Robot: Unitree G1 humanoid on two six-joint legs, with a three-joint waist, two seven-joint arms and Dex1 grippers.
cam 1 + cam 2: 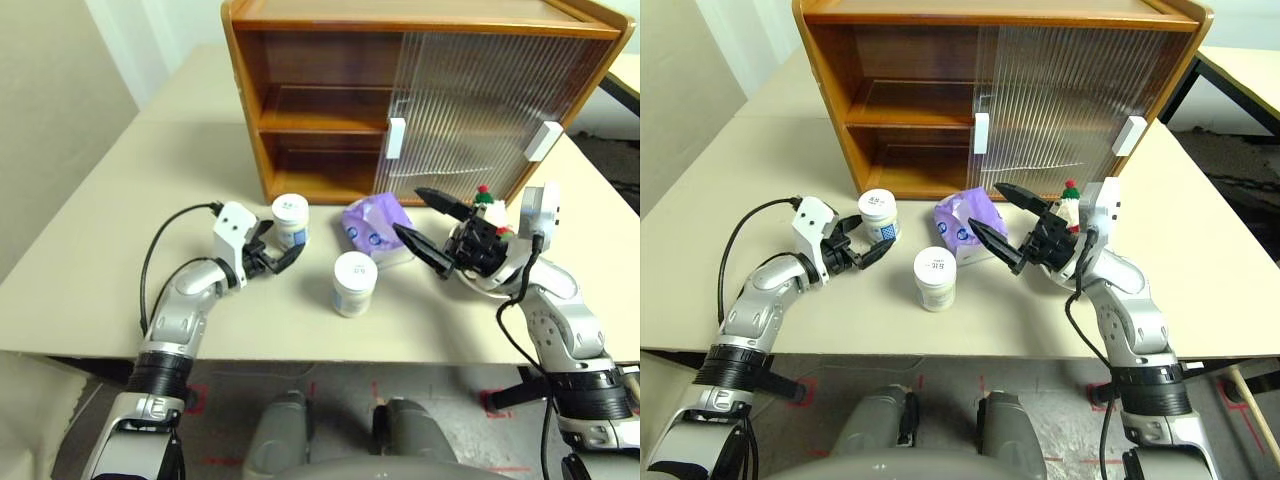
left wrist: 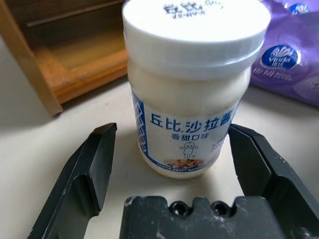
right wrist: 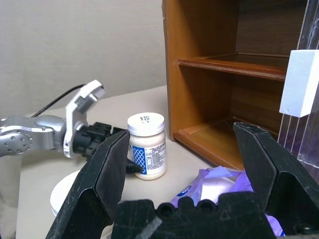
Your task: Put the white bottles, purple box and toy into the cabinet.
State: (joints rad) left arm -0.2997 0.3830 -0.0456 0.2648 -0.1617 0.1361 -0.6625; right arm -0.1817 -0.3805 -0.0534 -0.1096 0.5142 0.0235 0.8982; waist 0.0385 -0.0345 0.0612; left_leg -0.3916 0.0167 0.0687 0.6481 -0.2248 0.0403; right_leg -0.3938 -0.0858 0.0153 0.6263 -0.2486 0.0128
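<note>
Two squat white plastic jars with white screw lids and blue-printed labels stand upright on the pale tabletop. The far jar sits just in front of the cabinet's open left side; the near jar stands closer to the table's front edge, apart from the first. To the right of them lies one soft lavender-purple wrapped pack with round blue-white marks, resting near the cabinet's lower front edge.

One small white plush snowman with a red-and-green hat stands on the table to the right of the pack, partly hidden behind the right arm's wrist.

One large orange-brown wooden cabinet with two shelves stands at the back — its left half is open and both shelves there look bare, while ribbed translucent sliding doors with two white rectangular handles cover the right half.

The left gripper is low over the table with its two black fingers spread wide, one on either side of the far jar; the wrist view shows gaps between each finger and the jar's wall, so it is not gripped. The right gripper hangs above the table beside the purple pack, its fingers wide apart and holding nothing.
</note>
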